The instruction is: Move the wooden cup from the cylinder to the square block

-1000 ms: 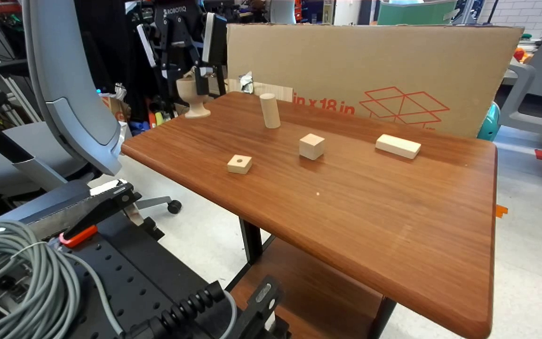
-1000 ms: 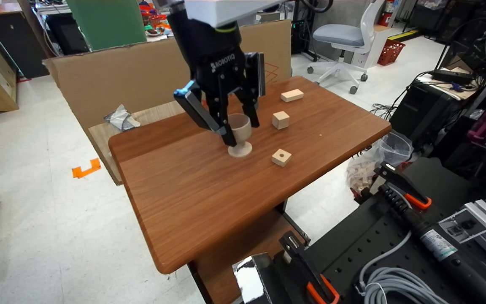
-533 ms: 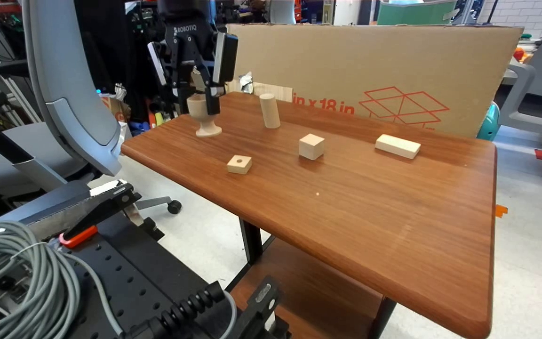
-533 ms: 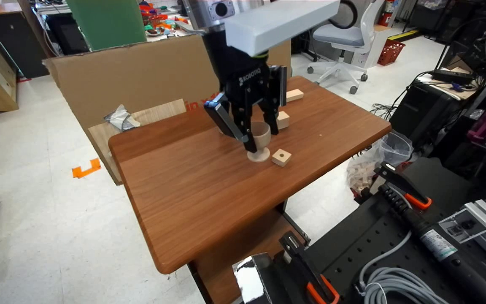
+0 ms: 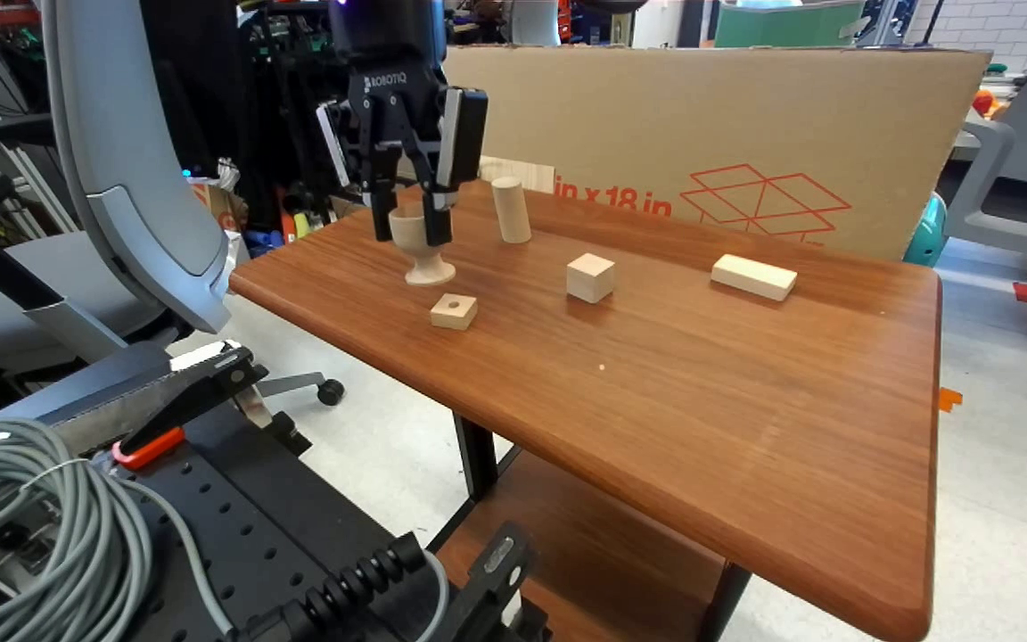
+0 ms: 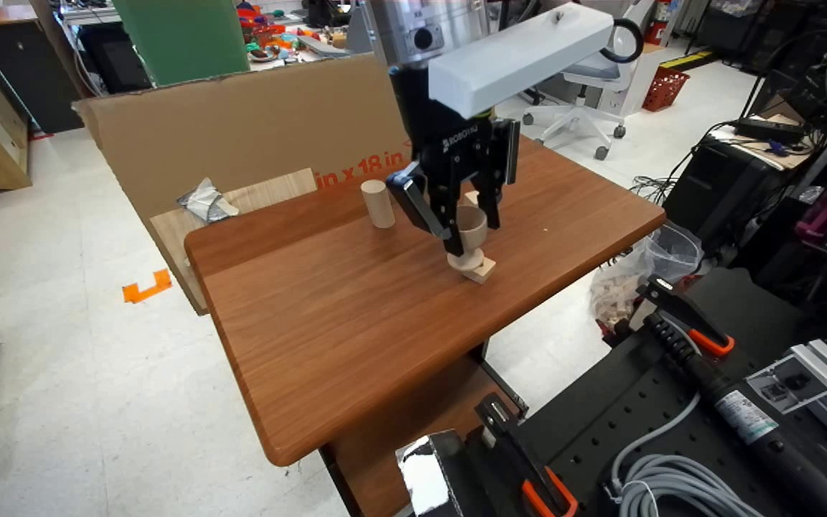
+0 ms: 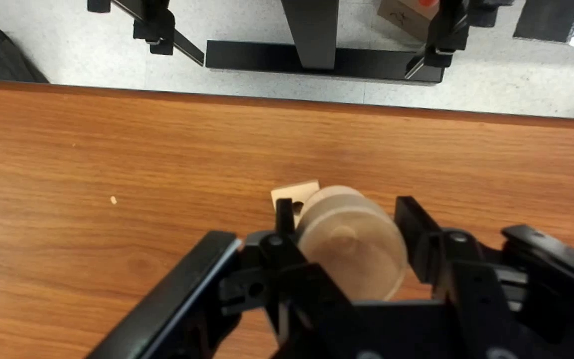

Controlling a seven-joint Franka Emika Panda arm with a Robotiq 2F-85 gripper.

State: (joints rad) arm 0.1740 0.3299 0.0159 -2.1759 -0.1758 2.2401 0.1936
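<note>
The fingers point(image 5: 438, 223) are gripping the wooden cup point(image 5: 410, 234) by opposite sides of its bowl, mouth up — in both exterior views they cover part of its wall. In an exterior view the cup's foot shows just behind the square block point(image 5: 454, 312), with a narrow strip of table point(image 5: 701, 401) between them. In an exterior view the foot overlaps the block point(image 6: 485, 271), hiding its dark hole and much of its top. Whether the foot touches the table can't be made out. In the wrist view the bowl hides the stem and most of the foot, and a finger covers part of the block, leaving only some of the hole in sight. The cylinder point(image 5: 512, 210) stands upright on the table, unobstructed in both exterior views. The cube point(image 6: 472, 197) is a mere sliver behind the fingers in an exterior view, where the arm point(image 6: 449, 29) is cut off at the top.
</note>
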